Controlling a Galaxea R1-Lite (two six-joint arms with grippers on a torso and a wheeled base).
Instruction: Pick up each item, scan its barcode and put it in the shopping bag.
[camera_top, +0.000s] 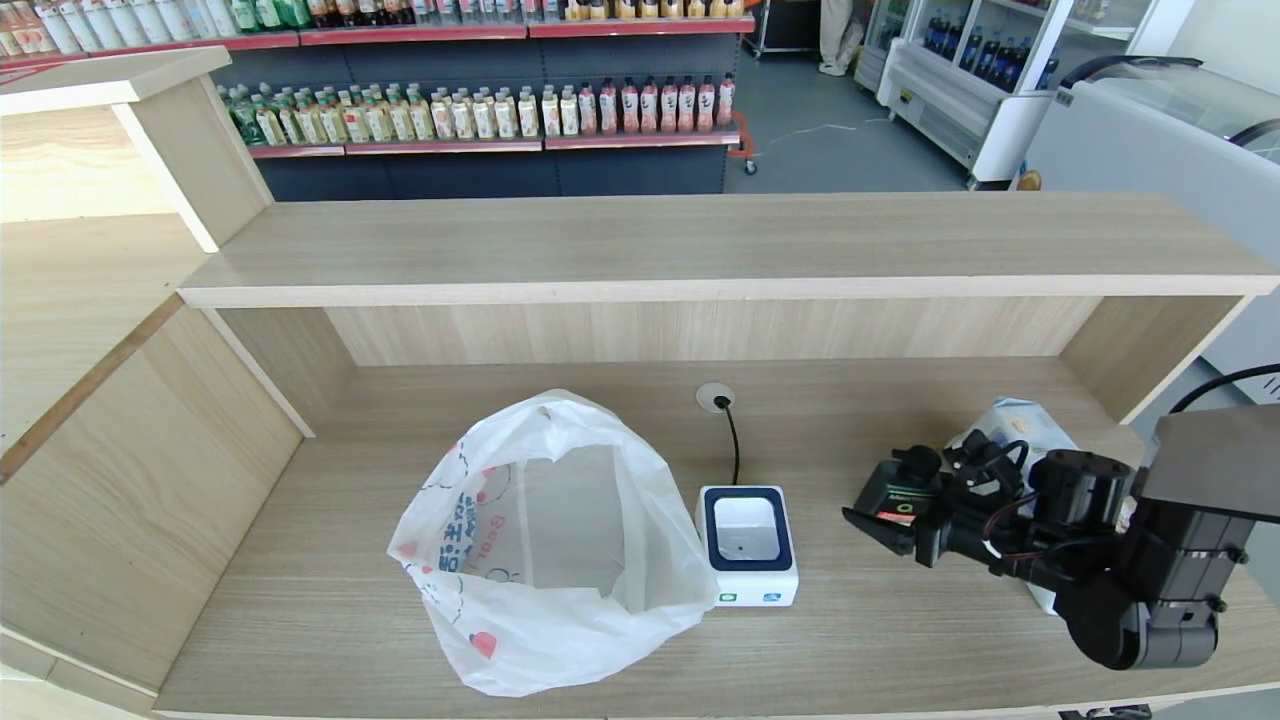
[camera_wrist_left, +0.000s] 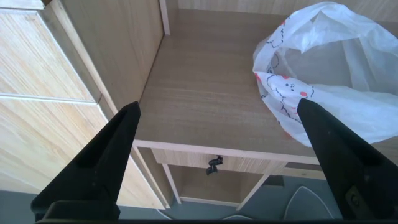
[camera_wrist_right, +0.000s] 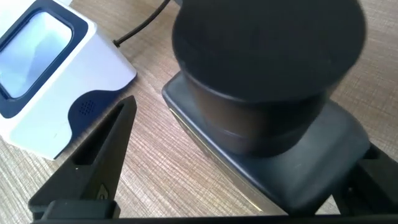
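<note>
A dark bottle (camera_top: 897, 492) with a round black cap (camera_wrist_right: 267, 62) sits at the right of the counter, just right of the white and blue scanner (camera_top: 747, 543). My right gripper (camera_top: 885, 520) stands open around it. One finger (camera_wrist_right: 93, 168) is apart from the bottle (camera_wrist_right: 292, 168), with bare counter showing between them; the bottle hides the other finger. The white shopping bag (camera_top: 545, 540) stands open left of the scanner (camera_wrist_right: 43, 81). My left gripper (camera_wrist_left: 217, 168) hangs open and empty off the counter's front left corner, near the bag (camera_wrist_left: 336, 81).
A white and blue packet (camera_top: 1015, 418) lies behind my right arm. The scanner's black cable (camera_top: 733, 440) runs back to a grommet. A raised shelf (camera_top: 720, 250) and wooden side walls (camera_top: 150, 480) enclose the counter (camera_top: 900, 620).
</note>
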